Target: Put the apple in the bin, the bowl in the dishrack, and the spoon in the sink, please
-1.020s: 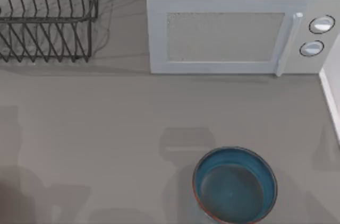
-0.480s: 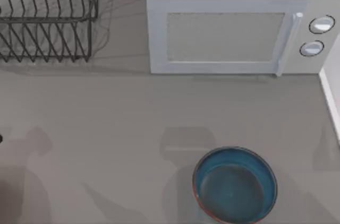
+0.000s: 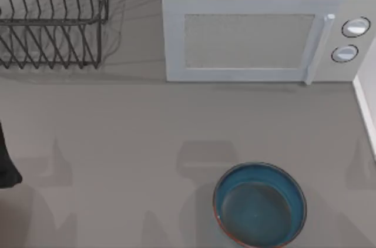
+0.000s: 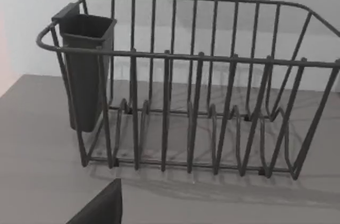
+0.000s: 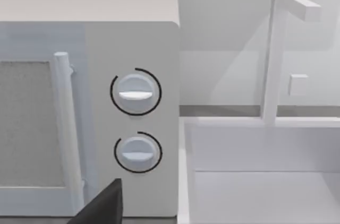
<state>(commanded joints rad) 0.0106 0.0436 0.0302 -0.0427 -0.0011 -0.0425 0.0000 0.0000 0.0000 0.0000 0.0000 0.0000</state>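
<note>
The bowl [image 3: 259,204], blue-teal inside with a reddish-brown rim, sits upright on the grey counter near the front, right of centre. The dark wire dishrack [image 3: 53,19] stands at the back left; the left wrist view faces it close up [image 4: 191,102], with a dark cup hung at one end. A dark part of my left arm [image 3: 7,163] pokes in at the table's left edge, far from the bowl. My left gripper [image 4: 103,208] and my right gripper [image 5: 103,205] each show as a dark corner. The white sink [image 5: 265,181] lies beside the microwave. Apple, spoon and bin are out of view.
A white microwave [image 3: 264,30] stands along the back, its door shut, with two dials [image 5: 135,94]. A white faucet [image 5: 273,54] rises behind the sink. The sink's rim [image 3: 365,107] borders the counter's right side. Open grey counter lies between dishrack and bowl.
A dark part of my left arm has come into the top view at the left edge, and the shadows at the front left have shifted. The bowl has stayed put.
</note>
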